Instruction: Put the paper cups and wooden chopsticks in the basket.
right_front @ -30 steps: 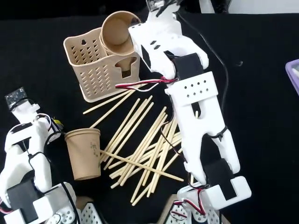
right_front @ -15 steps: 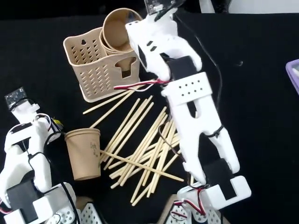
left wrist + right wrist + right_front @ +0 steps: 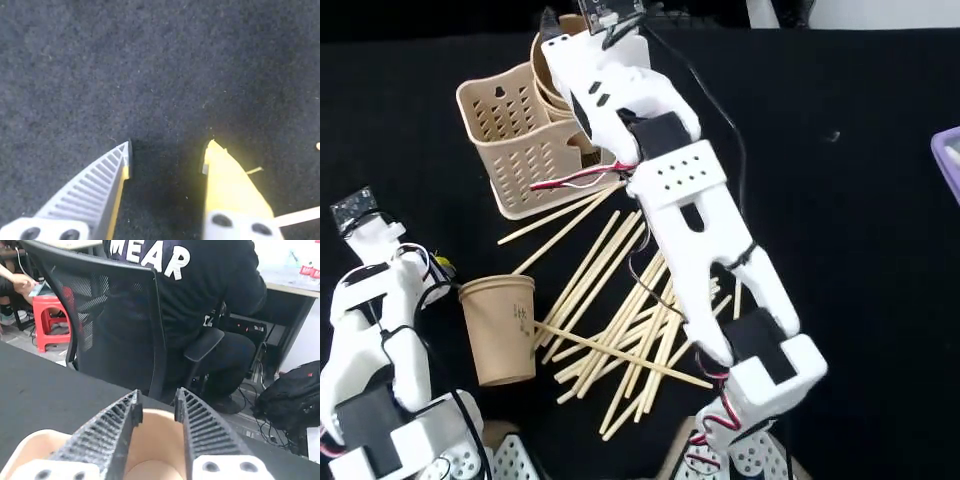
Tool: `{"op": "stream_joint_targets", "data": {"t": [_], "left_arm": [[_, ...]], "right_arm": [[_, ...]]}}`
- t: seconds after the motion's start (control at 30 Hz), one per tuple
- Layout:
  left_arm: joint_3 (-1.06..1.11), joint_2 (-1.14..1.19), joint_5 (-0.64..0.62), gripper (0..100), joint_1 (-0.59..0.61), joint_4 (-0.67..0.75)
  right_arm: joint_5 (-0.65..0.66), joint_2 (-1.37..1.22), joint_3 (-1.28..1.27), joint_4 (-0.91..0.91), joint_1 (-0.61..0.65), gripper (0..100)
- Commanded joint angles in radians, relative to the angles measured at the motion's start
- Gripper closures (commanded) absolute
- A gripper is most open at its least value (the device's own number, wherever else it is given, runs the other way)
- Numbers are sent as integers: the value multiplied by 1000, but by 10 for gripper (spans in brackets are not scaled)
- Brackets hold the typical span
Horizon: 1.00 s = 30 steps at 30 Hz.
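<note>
right arm's black ribbed end effector (image 3: 156, 405), narrowly parted and gripping nothing, hangs over the tan paper cup (image 3: 152, 450) in the beige perforated basket (image 3: 510, 150). the second paper cup (image 3: 500, 330) lies at four o'clock from the left arm's open, empty end effector (image 3: 167, 147), the nearer one.

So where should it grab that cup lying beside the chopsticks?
Probably across the middle of the paper cup, from above: it seems to lie on its side, rounded wall up, mouth hidden. The chopsticks crowd one flank, so the left pincer, open nearby, suits.
</note>
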<state>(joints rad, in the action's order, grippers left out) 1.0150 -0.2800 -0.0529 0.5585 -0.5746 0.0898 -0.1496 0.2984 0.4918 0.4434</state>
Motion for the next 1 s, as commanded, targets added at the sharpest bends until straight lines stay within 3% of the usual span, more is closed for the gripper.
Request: {"op": "stream_joint_targets", "data": {"t": [0.0, 0.23, 0.57, 0.73, 0.87, 0.97], "left_arm": [[-27, 5, -2, 762, 4, -12], [-27, 5, 0, 762, 4, -12], [-27, 5, 0, 762, 4, -12], [-27, 5, -2, 762, 4, -12], [-27, 5, -3, 762, 4, -12], [-27, 5, -3, 762, 5, -12]], "right_arm": [[-9, 41, 143, 129, 20, 881], [-3, 116, 199, 394, 18, 879], [0, 282, 199, 934, 23, 878], [2, 334, 170, 1142, 158, 878], [-3, 369, -19, 1131, 288, 877], [0, 404, -271, 961, 356, 877]]}}
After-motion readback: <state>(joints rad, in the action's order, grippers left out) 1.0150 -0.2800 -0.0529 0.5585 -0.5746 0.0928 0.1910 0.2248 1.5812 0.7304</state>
